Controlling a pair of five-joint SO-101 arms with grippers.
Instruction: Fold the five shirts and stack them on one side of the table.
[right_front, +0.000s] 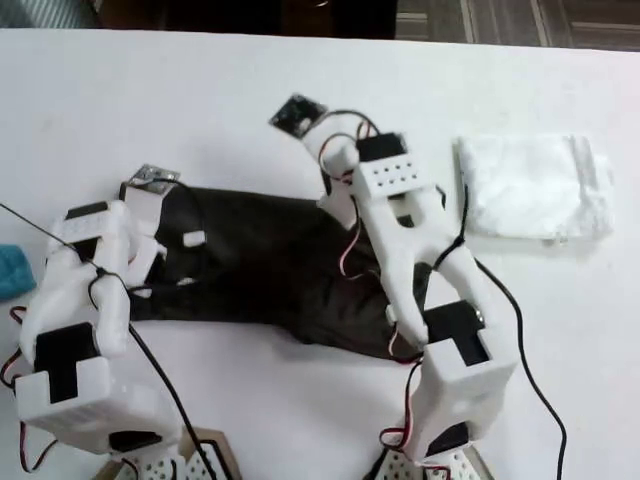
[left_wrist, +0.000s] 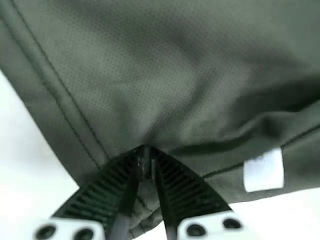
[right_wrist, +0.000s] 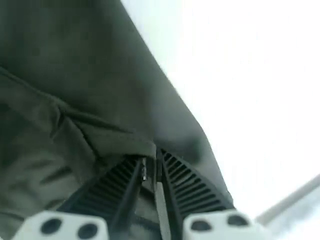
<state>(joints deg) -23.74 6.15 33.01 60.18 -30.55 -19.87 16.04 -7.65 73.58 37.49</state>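
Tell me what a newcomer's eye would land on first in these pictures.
The dark shirt stands out first, lying rumpled across the middle of the white table. The left tool and the right tool are each pinched shut on its fabric, toward opposite ends. Next comes a folded white shirt, lying apart from it on the table's right side.

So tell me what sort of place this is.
Probably a robotics lab bench: a plain white table, a left arm and right arm based at its near edge, both over a dark shirt, and a folded white shirt set aside.
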